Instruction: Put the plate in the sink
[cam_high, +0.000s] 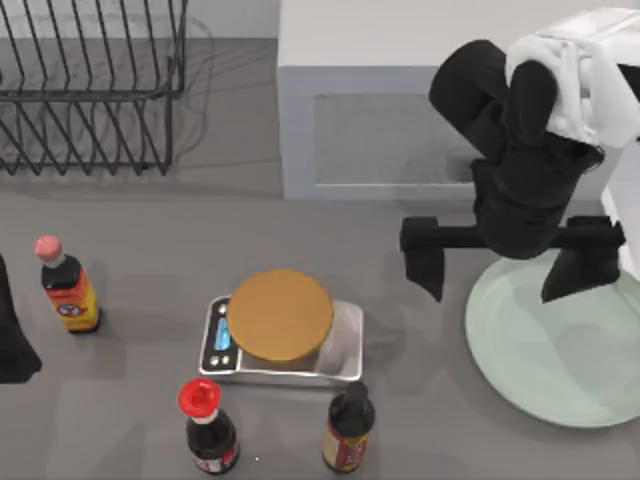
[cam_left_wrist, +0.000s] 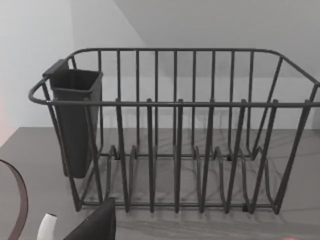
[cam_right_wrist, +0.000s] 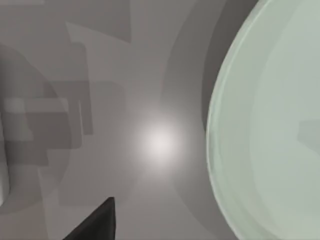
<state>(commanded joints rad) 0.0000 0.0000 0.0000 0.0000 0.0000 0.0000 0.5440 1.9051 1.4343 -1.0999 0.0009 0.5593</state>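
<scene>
Dark wire dish rack (cam_high: 90, 85) stands at the far left of the grey bench (cam_high: 150, 260), and my left arm is parked at the left edge. Going right, I see a red-capped bottle (cam_high: 68, 288), then the silver scale (cam_high: 285, 340) with its orange-brown disc. My right end effector (cam_high: 495, 275) hangs over the far-left rim of the mint-green plate (cam_high: 560, 355), fingers wide apart, holding nothing. The plate lies flat on the bench at the right edge.

no legible txt, bottle labels (cam_high: 70, 308) and scale display (cam_high: 222, 338) unreadable
</scene>
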